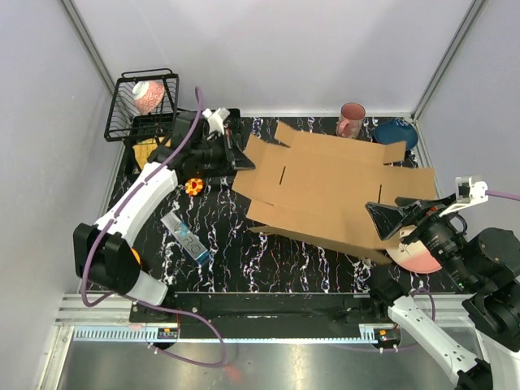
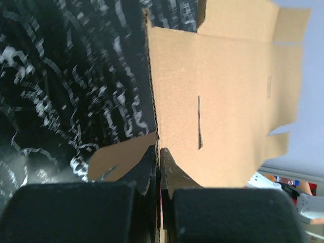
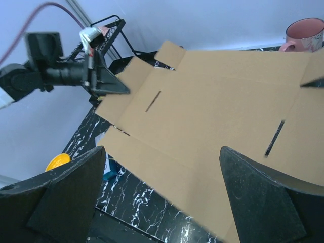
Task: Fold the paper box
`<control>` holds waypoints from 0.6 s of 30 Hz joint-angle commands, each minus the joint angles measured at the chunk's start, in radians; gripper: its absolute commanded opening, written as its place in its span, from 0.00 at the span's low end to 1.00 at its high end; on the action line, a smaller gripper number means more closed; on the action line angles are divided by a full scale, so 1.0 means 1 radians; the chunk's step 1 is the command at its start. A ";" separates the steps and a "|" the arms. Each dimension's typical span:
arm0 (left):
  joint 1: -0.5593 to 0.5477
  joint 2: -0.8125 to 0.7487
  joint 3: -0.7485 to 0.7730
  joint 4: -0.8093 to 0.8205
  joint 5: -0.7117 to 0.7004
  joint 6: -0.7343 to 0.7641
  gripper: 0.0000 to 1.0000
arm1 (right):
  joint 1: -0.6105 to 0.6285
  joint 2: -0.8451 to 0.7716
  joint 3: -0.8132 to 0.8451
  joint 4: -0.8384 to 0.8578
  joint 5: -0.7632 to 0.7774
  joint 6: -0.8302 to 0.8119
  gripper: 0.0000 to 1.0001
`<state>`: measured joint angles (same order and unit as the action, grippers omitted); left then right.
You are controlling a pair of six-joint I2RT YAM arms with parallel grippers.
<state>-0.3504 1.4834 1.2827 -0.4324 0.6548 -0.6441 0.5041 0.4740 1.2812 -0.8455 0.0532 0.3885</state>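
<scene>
The paper box is a large flat brown cardboard sheet with flaps and slots, lying tilted over the black marbled table. My left gripper is shut on the sheet's left edge. In the left wrist view the corrugated edge runs between the closed fingertips of this gripper, and the paper box spreads out beyond them. My right gripper hangs wide open above the sheet's near right part. In the right wrist view this gripper has nothing between its fingers, with the paper box below it.
A black wire basket holding a pinkish item stands at the back left. A pink mug and a blue bowl sit behind the sheet. An orange piece and a clear packet lie left of it. A pink dish is under the right arm.
</scene>
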 commanded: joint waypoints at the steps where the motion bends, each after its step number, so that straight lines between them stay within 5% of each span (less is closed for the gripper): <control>1: -0.002 -0.086 0.182 0.008 0.098 0.038 0.00 | 0.004 0.011 0.013 0.022 0.033 -0.046 1.00; 7: -0.013 -0.375 0.197 0.075 0.077 -0.061 0.00 | 0.004 0.014 0.087 0.016 0.030 -0.054 1.00; 18: -0.013 -0.523 0.265 -0.107 0.063 -0.077 0.00 | 0.005 0.077 0.293 -0.018 -0.022 -0.053 1.00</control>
<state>-0.3622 0.9340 1.5673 -0.4397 0.7277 -0.7155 0.5041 0.5053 1.5169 -0.8665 0.0605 0.3538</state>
